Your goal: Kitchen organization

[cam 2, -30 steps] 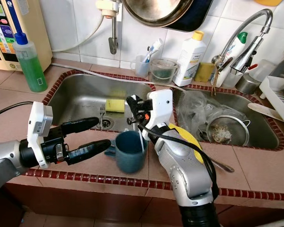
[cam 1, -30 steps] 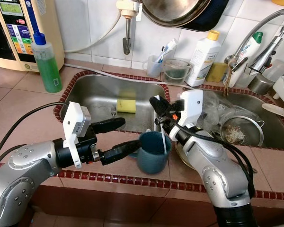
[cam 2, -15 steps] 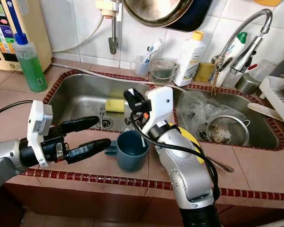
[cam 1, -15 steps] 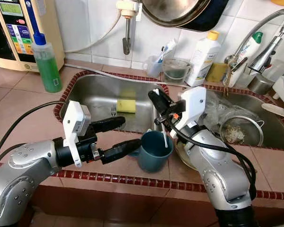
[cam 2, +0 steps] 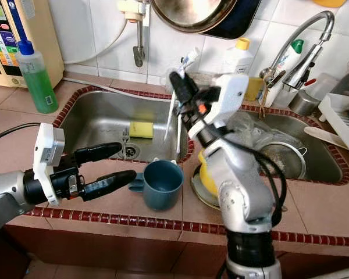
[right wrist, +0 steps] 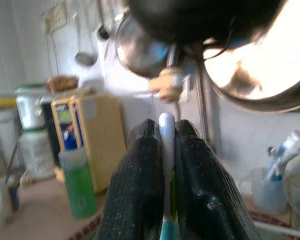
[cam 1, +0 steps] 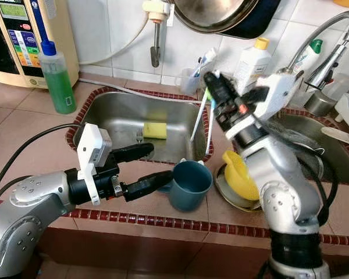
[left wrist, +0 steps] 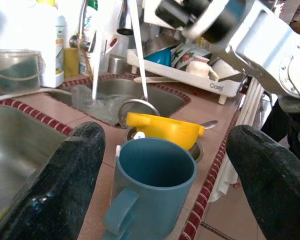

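Toothbrushes, two slim white plastic ones (cam 1: 201, 121), hang up in the air right now, pinched at their top ends in the right gripper (cam 1: 216, 88), whose black fingers (right wrist: 140, 170) are clamped tight on the heads while the handles dangle down over the steel sink basin (cam 1: 119, 119). Light, stiff, slick little sticks by the look of them; held so near one end they could swing or slide, so a squeeze nearer the middle would likely steady them.

Below them, at about 6 o'clock, the blue plastic mug (cam 1: 189, 185) stands upright on the tiled bench (cam 1: 23, 131). Also light, I'd judge, and easily tipped by a nudge. The left gripper (cam 1: 145, 167) waits at the mug's 9 o'clock, spread wide, one finger (left wrist: 72, 175) near each side and the handle toward it; the wall just under the rim seems the firmer hold.

At the mug's 3 o'clock a yellow plastic bowl (cam 1: 239, 173) sits in a round metal dish (cam 1: 222, 189). Farther out, a yellow sponge (cam 1: 155, 129) lies in the sink, and a green soap bottle (cam 1: 57, 78) stands at 10 o'clock.
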Controlling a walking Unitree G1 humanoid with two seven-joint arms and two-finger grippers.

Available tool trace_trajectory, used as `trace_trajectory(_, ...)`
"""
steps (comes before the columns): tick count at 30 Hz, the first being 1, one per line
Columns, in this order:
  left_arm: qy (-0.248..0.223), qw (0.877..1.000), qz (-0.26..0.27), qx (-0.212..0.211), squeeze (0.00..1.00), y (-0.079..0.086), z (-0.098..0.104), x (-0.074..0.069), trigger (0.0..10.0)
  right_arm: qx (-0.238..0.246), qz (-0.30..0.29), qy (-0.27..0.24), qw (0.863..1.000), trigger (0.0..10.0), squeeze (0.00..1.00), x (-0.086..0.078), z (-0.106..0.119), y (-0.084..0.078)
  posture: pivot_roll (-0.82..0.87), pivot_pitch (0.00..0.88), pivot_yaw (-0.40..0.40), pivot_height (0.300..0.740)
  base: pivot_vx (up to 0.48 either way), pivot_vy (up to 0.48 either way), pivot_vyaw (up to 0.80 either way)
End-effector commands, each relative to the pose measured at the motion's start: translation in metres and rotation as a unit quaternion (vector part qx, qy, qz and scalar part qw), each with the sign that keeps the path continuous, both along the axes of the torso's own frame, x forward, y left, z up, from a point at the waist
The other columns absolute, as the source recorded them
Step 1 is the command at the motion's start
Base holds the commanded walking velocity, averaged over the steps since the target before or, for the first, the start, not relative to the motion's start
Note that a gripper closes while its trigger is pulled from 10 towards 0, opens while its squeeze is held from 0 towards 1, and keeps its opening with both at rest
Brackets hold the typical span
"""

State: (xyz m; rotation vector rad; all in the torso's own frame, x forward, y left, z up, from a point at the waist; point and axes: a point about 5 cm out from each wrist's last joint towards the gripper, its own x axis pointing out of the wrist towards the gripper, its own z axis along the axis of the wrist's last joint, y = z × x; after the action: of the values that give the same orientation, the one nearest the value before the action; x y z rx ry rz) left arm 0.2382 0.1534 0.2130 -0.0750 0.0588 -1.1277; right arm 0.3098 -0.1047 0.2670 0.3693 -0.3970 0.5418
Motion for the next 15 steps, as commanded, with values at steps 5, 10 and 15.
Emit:
trace_trajectory(5,-0.005,1.000,-0.005,-0.008,0.00,-0.006,0.003,0.003,10.0,0.023,-0.032,0.015,0.999,10.0,0.00,0.018,0.004,-0.019,-0.07,0.028,-0.127,0.740,0.000,0.000,0.00)
trace_trajectory(10,-0.003,1.000,-0.005,-0.016,0.00,-0.010,0.004,0.005,10.0,0.014,-0.046,0.026,0.999,10.0,0.00,0.032,0.001,-0.032,-0.07,0.045,-0.128,0.740,0.000,0.000,0.00)
trace_trajectory(15,-0.006,1.000,-0.001,-0.025,0.00,-0.016,0.008,0.006,10.0,-0.006,-0.044,0.026,0.999,10.0,0.00,0.042,-0.002,-0.046,-0.07,0.080,-0.135,0.740,0.000,0.000,0.00)
